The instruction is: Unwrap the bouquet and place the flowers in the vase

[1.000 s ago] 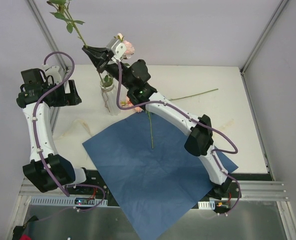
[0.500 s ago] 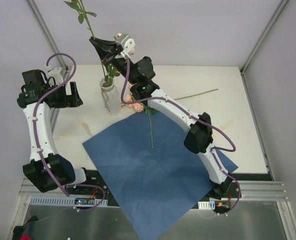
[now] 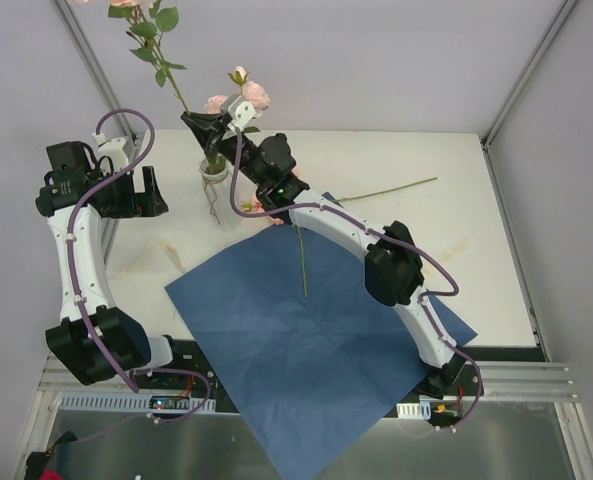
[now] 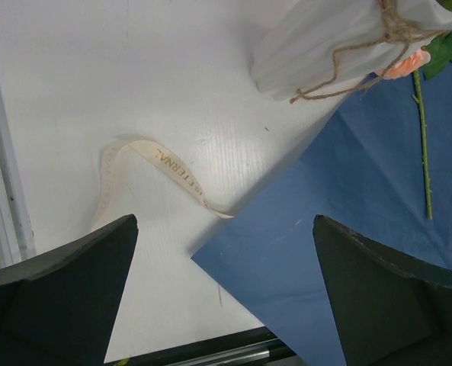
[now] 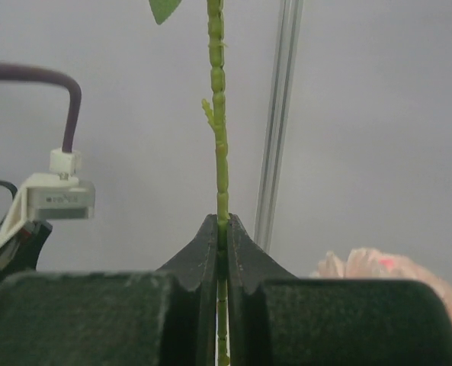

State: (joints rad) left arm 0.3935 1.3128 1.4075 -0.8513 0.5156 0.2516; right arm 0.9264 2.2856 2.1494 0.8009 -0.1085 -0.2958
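Top external shows you the white table (image 3: 476,200) boxed in by pale grey walls (image 3: 396,60) and metal corner posts (image 3: 531,75). The blue sheet (image 3: 306,350) lies spread past the table's near edge. Your right gripper (image 3: 198,122) pinches a rose stem (image 3: 171,85) just above the vase (image 3: 214,195). The left gripper (image 3: 148,190) gapes wide and empty beside the vase. A cream ribbon (image 4: 157,156) lies loose on the table.

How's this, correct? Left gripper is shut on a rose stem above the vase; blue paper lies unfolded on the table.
Wrong arm: the right gripper is shut on the rose stem above the vase, per the right wrist view; the left gripper is open. The blue paper lies unfolded on the table.
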